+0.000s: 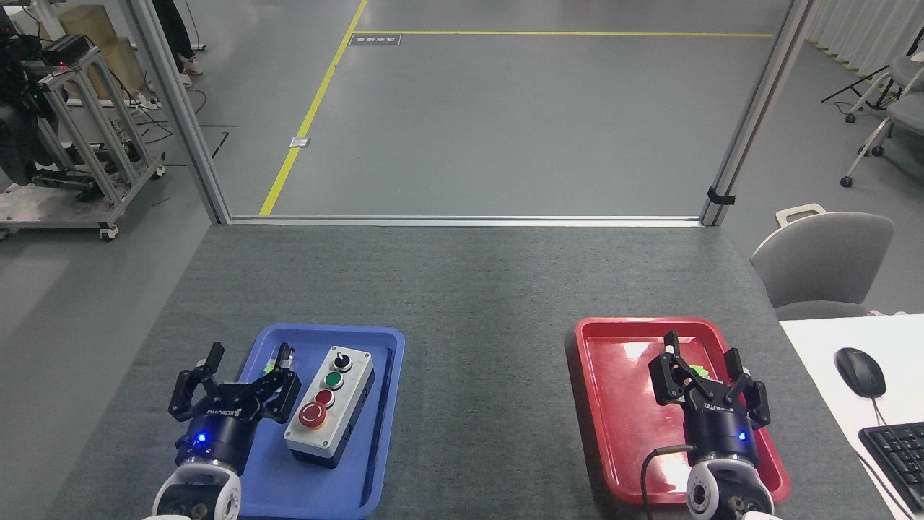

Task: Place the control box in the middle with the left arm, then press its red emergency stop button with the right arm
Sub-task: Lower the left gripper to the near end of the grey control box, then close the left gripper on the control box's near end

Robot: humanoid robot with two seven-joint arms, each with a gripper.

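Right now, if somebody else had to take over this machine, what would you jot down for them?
Left gripper: open, holding nothing, at the left edge of the blue tray, beside the control box.
Right gripper: open, holding nothing, over the red tray.
Control box lies in the blue tray, its red emergency stop button at the near end.
Done: nothing yet.
Left: left arm moves the box to the bare table middle; right arm then presses the emergency stop.
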